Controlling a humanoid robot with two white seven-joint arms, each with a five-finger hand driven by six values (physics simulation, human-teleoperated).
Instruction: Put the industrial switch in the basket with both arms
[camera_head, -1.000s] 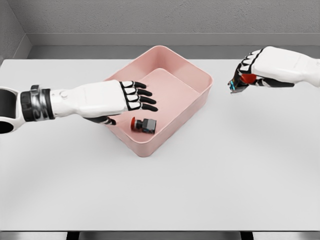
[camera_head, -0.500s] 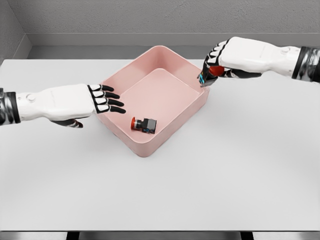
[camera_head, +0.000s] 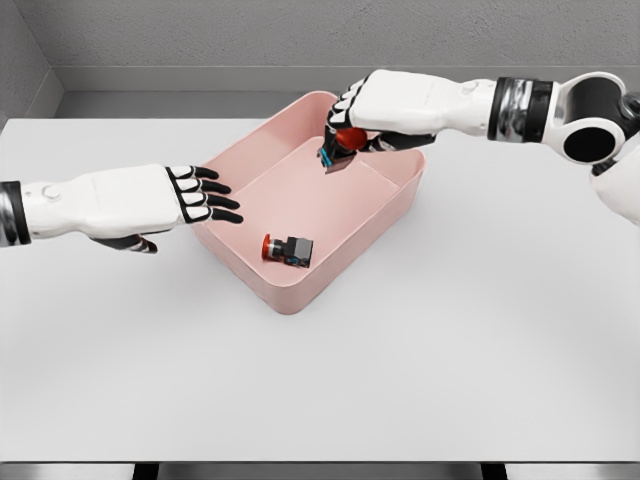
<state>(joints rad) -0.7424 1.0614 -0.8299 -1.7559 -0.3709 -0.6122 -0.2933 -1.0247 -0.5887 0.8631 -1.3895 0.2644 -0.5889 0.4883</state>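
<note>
Right hand (camera_head: 352, 128) hangs over the pink basket (camera_head: 400, 200), fingers clamped on a red-button switch (camera_head: 340, 146). Another switch (camera_head: 287, 249) lies inside. Left hand (camera_head: 165, 198) hovers beside the rim, fingers spread, empty.

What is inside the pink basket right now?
One industrial switch lies on the floor of the basket near its front wall. The right robot hand holds a second switch above the back part, covering some floor there.
</note>
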